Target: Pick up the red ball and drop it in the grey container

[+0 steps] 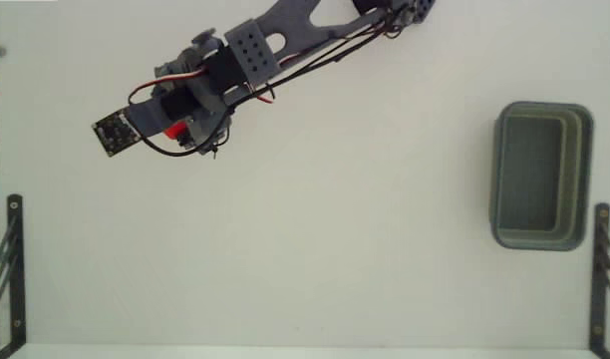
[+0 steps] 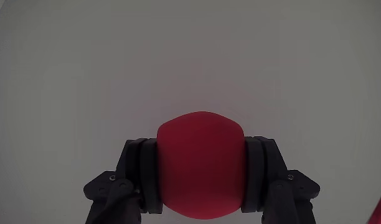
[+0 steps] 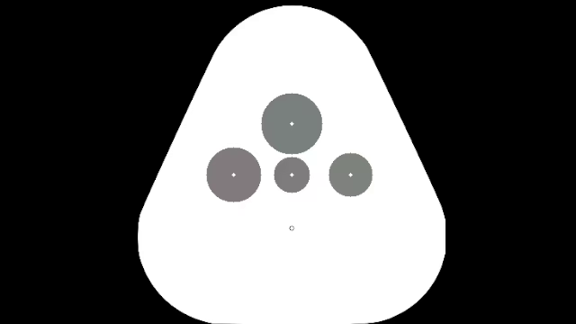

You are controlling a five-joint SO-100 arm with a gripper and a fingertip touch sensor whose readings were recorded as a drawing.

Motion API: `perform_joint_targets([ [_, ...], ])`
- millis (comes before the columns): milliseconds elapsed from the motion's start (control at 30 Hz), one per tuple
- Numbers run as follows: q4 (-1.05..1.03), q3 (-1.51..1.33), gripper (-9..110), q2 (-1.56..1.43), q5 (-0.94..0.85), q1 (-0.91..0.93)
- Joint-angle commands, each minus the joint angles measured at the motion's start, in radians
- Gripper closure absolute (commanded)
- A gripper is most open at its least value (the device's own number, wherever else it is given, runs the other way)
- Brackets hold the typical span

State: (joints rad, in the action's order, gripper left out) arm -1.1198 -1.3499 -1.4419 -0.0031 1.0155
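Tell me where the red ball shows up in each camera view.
Fixed view: upper left, a red sliver of the red ball under the arm.
Wrist view: lower centre, the ball clamped in the pincer.
Shared landmark: the white table, also behind the ball.
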Motion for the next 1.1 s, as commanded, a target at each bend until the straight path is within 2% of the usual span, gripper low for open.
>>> perform_joint_targets([
  [0,-0.067,0.122,37,-0.023,0.003,0.011],
  [433,-0.353,0.513,37,0.082,0.003,0.011],
  [667,-0.573,0.865,37,0.213,0.003,0.011],
  [1067,-0.568,0.858,37,0.211,0.003,0.011],
])
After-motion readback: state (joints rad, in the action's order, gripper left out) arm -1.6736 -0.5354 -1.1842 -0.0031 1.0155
